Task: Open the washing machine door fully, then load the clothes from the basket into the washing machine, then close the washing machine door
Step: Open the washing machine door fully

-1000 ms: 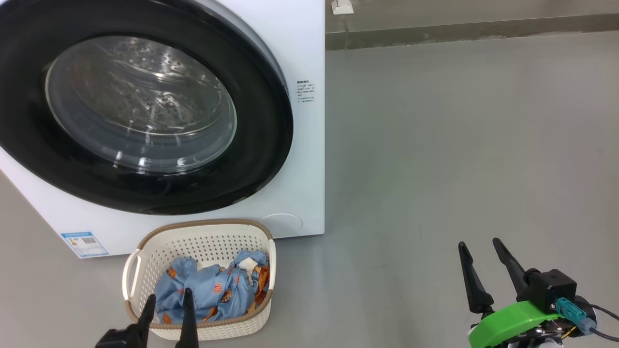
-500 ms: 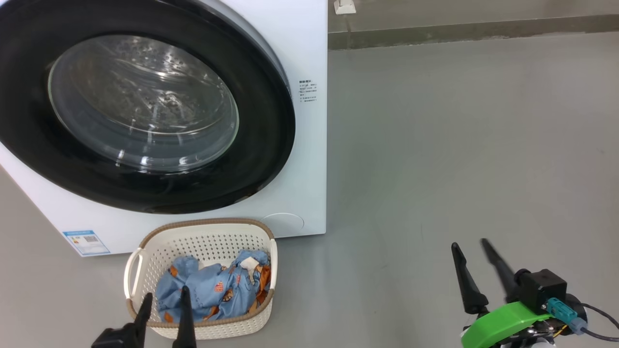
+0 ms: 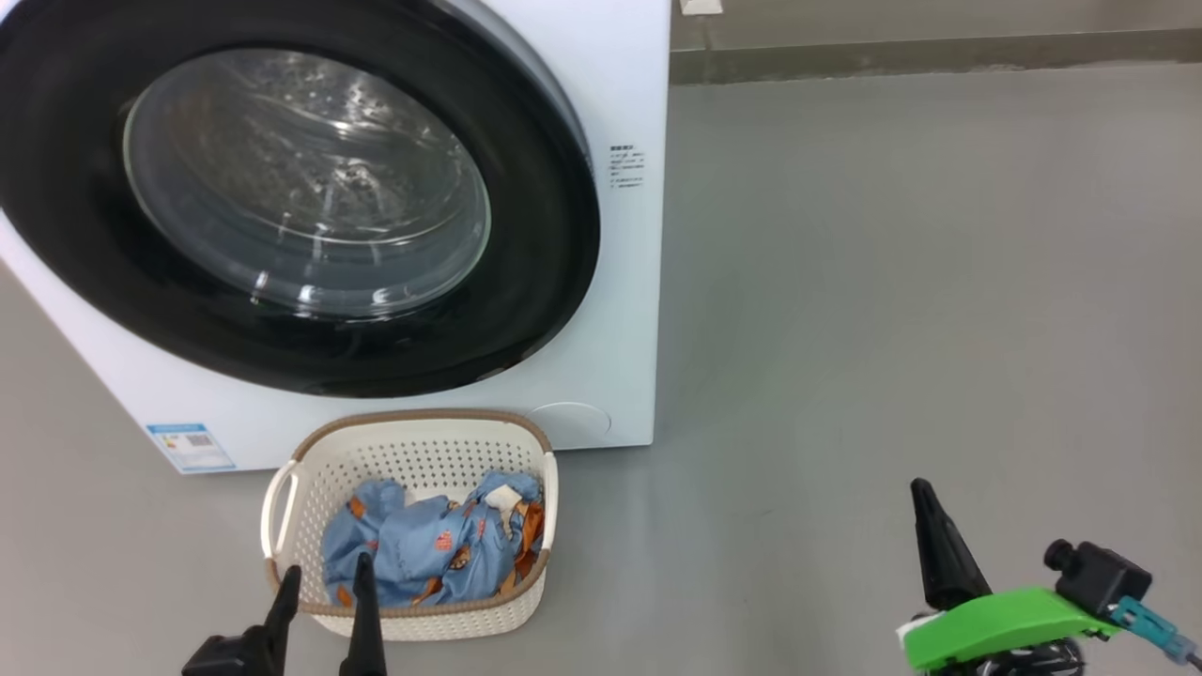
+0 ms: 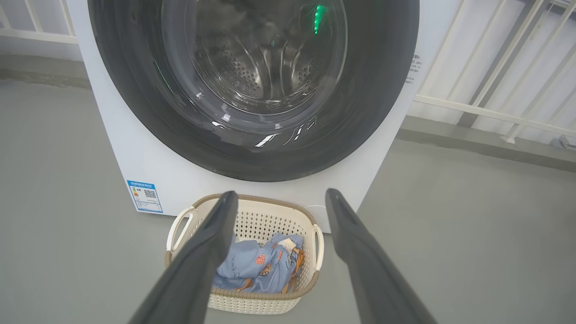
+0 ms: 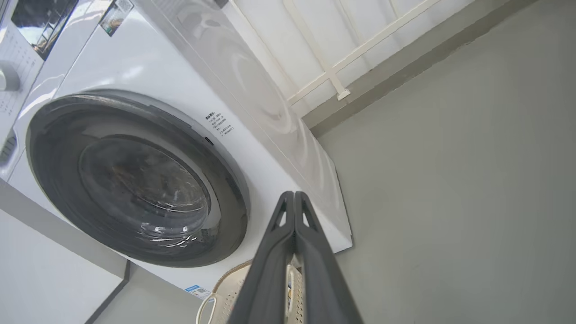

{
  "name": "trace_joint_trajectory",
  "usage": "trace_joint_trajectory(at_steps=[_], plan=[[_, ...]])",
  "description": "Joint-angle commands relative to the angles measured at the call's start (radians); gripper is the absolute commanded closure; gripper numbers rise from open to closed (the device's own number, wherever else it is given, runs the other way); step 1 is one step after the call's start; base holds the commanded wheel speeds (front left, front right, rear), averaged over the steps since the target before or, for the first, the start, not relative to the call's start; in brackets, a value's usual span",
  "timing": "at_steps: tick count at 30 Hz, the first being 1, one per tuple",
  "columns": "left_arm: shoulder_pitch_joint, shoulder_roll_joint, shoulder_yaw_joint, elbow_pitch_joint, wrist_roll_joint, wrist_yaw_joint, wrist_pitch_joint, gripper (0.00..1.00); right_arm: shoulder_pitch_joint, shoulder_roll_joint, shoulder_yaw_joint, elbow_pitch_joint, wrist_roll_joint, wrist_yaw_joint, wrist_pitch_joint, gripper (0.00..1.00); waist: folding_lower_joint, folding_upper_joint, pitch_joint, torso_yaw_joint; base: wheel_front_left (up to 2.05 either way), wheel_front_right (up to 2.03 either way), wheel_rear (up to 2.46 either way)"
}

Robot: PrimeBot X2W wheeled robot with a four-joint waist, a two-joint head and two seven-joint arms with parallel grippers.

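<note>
From the head view, the washing machine door (image 3: 305, 183) is shut flat on the white washing machine (image 3: 629, 94). The basket (image 3: 413, 418) sits on the grey floor (image 3: 892, 282), just in front of the machine and under the door. The blue clothes (image 3: 432, 554) lie in a heap inside it. The left pincer (image 3: 328, 563) hangs over the near side of the basket with its two fingers spread. The right pincer (image 3: 920, 488) is far off to the side over bare floor, fingers pressed together, holding nothing.

In the left wrist view, the spread fingers (image 4: 211, 243) frame the basket (image 4: 252, 200), with the round door (image 4: 256, 67) above it.

In the right wrist view, the two shut fingers (image 5: 279, 252) point at the machine's lower corner, well away from the door (image 5: 144, 180).

I think nothing has started yet; the door comes first. The black rim looks shiny and smooth, so a finger could slip off it. An arm reaching low for the door could bump the light basket and push it away. If the left pincer grabs clothes now, there is nowhere to put them.
</note>
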Motion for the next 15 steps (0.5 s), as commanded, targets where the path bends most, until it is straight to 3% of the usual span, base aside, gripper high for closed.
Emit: trace_joint_trajectory(at_steps=[1,5,7,10,15], plan=[[-0.029,0.010,0.028,-0.023,0.002,0.007,-0.011,0.00,-0.055,-0.004,0.033,-0.013,0.066,0.002,-0.012,1.00,0.0000,0.0000,0.011,0.013,0.00,0.00,0.00],[-0.031,0.010,0.021,-0.021,0.003,0.007,-0.011,0.00,-0.096,-0.004,0.050,0.047,0.451,0.002,-0.012,1.00,0.0000,0.0000,0.025,0.034,0.00,0.00,0.00],[-0.036,0.010,0.018,-0.027,-0.001,0.010,-0.011,0.00,-0.130,-0.004,0.061,0.069,0.562,0.002,-0.012,1.00,0.0000,0.0000,0.041,0.044,0.00,0.00,0.00],[-0.048,0.010,0.010,-0.045,-0.006,0.013,-0.011,0.00,-0.187,-0.004,0.056,0.090,0.661,0.002,-0.003,1.00,0.0000,0.0000,0.071,0.064,0.00,0.00,0.00],[-0.070,0.010,-0.006,-0.062,-0.020,0.017,-0.011,0.00,-0.287,-0.022,0.018,0.097,0.724,0.002,0.056,1.00,0.0000,0.0000,0.126,0.102,0.00,0.00,0.00]])
